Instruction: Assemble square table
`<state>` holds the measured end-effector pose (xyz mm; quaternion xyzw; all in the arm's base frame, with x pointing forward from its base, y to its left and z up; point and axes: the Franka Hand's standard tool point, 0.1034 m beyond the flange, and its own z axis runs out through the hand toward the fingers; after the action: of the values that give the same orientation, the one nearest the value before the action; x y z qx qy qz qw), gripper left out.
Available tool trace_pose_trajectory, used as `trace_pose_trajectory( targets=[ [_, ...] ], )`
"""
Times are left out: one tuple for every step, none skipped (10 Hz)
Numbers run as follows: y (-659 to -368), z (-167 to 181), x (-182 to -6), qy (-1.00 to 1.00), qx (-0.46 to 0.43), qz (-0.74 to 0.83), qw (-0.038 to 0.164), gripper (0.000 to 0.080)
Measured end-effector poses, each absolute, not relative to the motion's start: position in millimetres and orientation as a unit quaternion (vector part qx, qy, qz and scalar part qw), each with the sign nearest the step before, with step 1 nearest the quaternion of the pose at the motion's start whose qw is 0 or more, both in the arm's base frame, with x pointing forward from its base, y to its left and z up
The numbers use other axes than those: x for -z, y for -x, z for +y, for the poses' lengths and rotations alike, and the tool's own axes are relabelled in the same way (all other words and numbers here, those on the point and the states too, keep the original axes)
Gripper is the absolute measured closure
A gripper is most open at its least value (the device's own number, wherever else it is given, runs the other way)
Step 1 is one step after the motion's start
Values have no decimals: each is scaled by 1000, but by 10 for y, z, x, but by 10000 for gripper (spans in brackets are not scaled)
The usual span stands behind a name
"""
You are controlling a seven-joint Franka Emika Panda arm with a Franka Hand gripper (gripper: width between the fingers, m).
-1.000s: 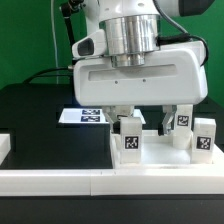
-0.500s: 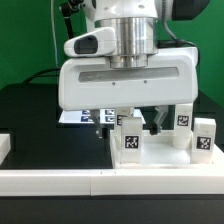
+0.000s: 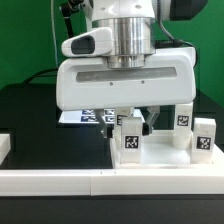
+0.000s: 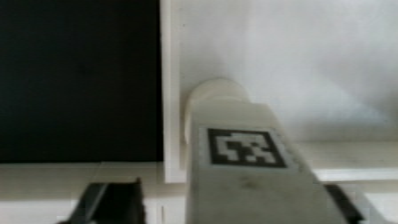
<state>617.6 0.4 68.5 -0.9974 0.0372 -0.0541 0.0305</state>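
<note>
A: Where does the target leg (image 3: 129, 137) stand relative to the gripper (image 3: 134, 118)?

B: Directly below it. In the exterior view, from left to right: the marker board (image 3: 88, 116) lies flat on the black table (image 3: 40, 120), then this tagged white leg stands upright, then two more legs (image 3: 183, 123) stand toward the exterior view's right, the last one (image 3: 204, 139) nearest the edge. All three stand inside the white square tabletop (image 3: 150, 158), near its raised rim.

A: Long axis?

B: Vertical. The wrist view looks straight down its length; the leg (image 4: 242, 150) stands in the gap and the dark fingers (image 4: 114, 203) flank its upper part.

A: Jaw state?

B: Straddling the leg, partly drawn in. Contact is not visible, and they are not clamped yet.

A: Judgement?

B: The leg looks off-centre between the fingers, but finishing the squeeze should need no sideways correction.
</note>
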Motion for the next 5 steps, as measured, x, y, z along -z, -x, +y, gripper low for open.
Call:
trace_pose_trajectory(
  targets=[
    [-6176,7,-685,996,53,67,33,514],
    [-6175,8,-684,993,52,102,35,514],
    [-6178,1,-683,988,54,140,38,514],
    [-6191,0,-684,977,63,200,43,514],
    [-6198,1,-683,961,67,263,48,514]
  ],
)
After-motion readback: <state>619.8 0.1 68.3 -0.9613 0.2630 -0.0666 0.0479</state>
